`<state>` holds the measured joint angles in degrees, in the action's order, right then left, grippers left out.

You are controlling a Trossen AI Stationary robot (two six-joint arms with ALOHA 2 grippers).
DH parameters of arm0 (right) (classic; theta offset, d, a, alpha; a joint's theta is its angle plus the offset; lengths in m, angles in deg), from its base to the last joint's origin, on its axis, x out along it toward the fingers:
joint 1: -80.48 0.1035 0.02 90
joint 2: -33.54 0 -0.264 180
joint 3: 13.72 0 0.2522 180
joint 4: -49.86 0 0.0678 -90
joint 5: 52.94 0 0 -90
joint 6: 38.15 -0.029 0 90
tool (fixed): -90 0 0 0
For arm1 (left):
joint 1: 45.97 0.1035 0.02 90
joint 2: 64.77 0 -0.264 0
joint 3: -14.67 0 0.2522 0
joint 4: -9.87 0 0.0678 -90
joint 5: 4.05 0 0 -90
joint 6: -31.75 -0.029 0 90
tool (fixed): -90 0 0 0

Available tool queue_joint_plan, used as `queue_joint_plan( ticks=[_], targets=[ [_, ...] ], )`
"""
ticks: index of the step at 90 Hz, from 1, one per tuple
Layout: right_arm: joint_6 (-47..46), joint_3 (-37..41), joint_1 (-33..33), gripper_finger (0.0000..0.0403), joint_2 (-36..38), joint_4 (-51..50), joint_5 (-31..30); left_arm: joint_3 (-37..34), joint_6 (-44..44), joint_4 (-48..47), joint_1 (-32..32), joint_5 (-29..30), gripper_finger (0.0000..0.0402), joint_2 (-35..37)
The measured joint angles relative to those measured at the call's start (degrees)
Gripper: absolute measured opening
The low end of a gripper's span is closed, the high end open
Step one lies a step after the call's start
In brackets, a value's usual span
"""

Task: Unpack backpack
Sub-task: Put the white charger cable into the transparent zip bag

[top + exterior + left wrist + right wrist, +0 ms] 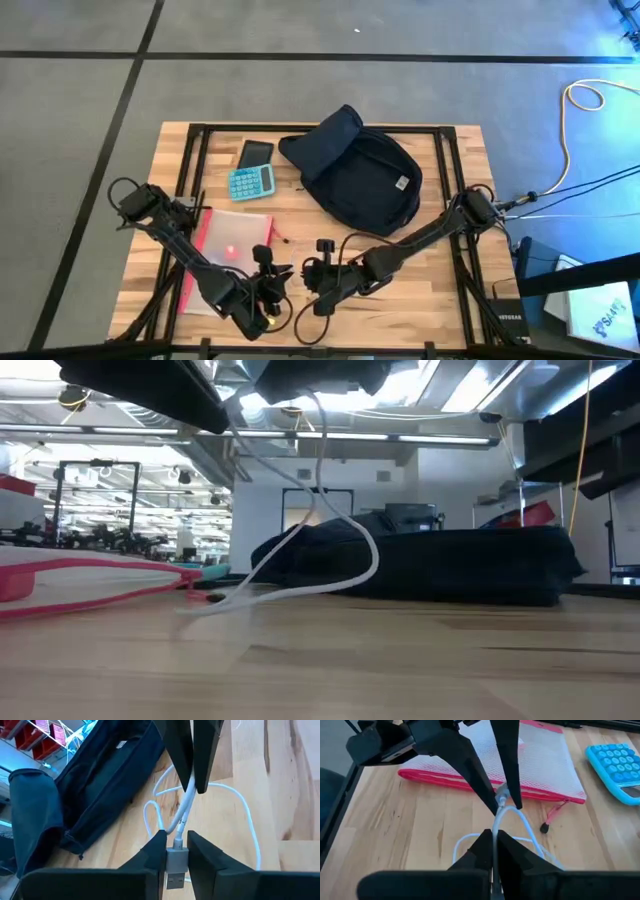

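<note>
**Two grippers on one cable: tug and snag risks**

The largest risk, as I judge it, is the shared hold. Both grippers are clamped on the same white USB cable [186,805], so if either arm moves off on its own the cord could pull taut and the plug [176,866] could twist or slip out of a grip. The slack looping down onto the counter [420,290] could also catch a finger, or drag against the mesh zip pouch [530,765] that lies just beyond the grippers in the right wrist view.

The backpack [358,172] lies flat with its flap open, well behind both grippers toward the far side of the counter. A teal calculator [250,182] and a dark phone [254,152] sit beside it, clear of the cable.

The left arm reaches forward and low, its left gripper [176,851] pinching the silver USB plug between its fingertips. The right arm folds in from its side, and the right gripper [494,840] is closed on the cord just beside the left one, facing it.
</note>
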<state>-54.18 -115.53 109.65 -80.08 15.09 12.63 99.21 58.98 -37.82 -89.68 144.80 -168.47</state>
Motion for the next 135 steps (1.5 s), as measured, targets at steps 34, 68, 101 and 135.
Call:
queue_joint_plan(
  ticks=[34, 68, 101, 135],
  targets=[
    [1.05, 0.0, 0.0, 0.0001, 0.02, -0.02, 0.0, 0.0, 0.07, -0.04, 0.0, 0.02, 0.0045, 0.0],
    [2.01, 0.0, 0.02, 0.0001, 0.07, -0.11, -0.25, 0.0, 0.17, 0.0, 0.0, 0.08, 0.0045, 0.0],
    [2.89, 0.0, 0.11, 0.0001, 0.07, 0.13, -2.21, 0.0, 0.63, -0.04, 0.0, 0.33, 0.0045, 0.04],
    [4.07, 0.0, -1.4, 0.0001, 0.11, -0.92, 0.84, -0.04, 1.11, -0.11, 0.02, 0.26, 0.0045, 0.04]
  ],
)
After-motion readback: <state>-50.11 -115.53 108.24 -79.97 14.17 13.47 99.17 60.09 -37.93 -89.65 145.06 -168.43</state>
